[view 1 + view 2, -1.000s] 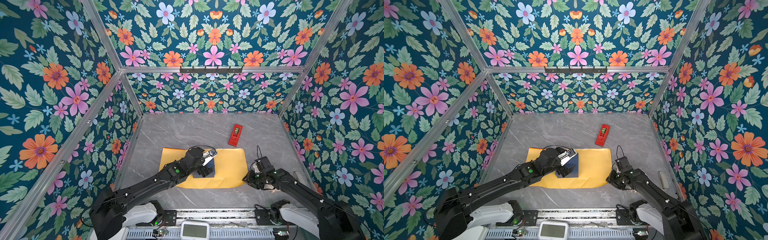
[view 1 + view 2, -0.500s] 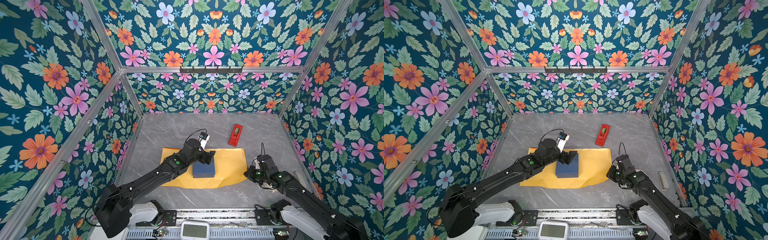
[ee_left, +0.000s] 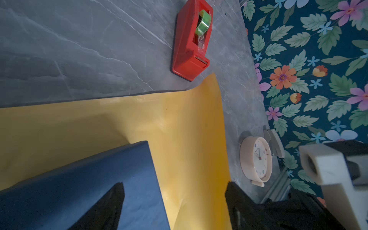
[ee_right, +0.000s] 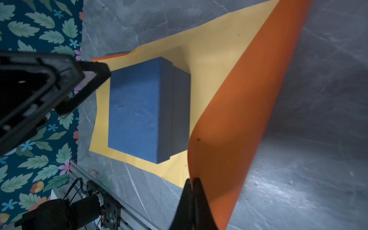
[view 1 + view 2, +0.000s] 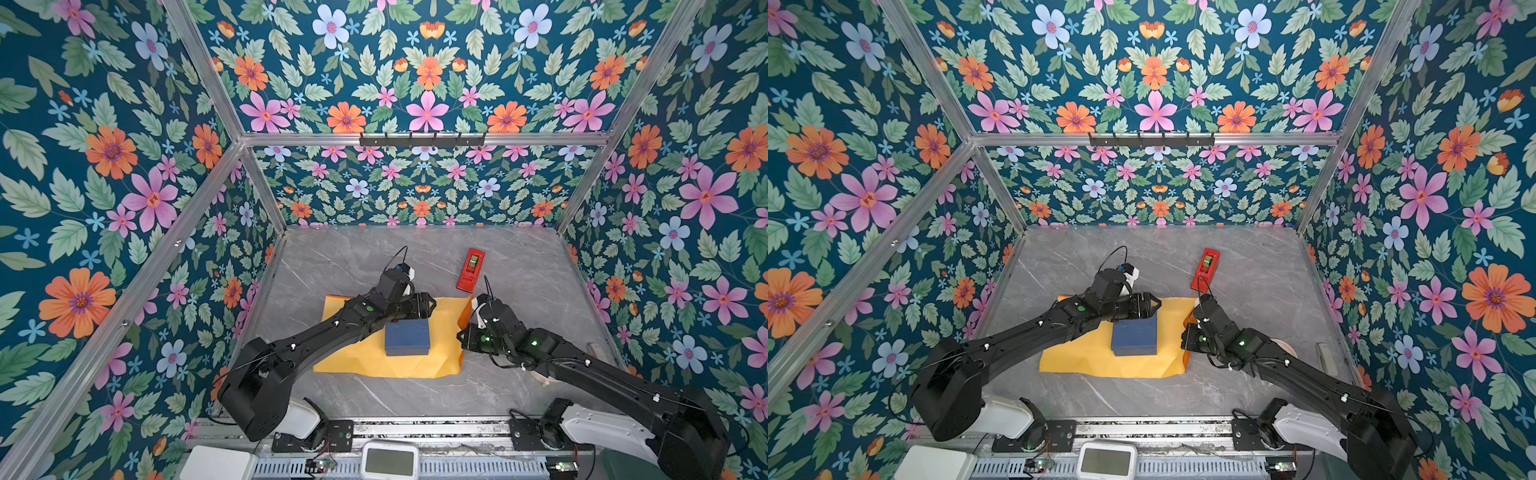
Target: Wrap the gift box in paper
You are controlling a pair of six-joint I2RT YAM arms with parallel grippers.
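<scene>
Barely begun: in a top view the gift box [image 5: 407, 337] sits uncovered on the paper [image 5: 357, 361], with the tape dispenser [image 5: 471, 270] just past the sheet's far corner. Left wrist view: my left gripper [image 3: 174, 187] hangs open and empty over the box's edge. Right wrist view: my right gripper [image 4: 192, 182] pinches the paper's lifted edge, with bare table [image 4: 318, 179] behind it.

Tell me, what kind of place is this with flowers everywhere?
Probably a robot practice booth, not a real room: flowery panels fill a metal frame, and a black left arm and right arm are mounted on a rail beside a grey marbled tabletop.
</scene>
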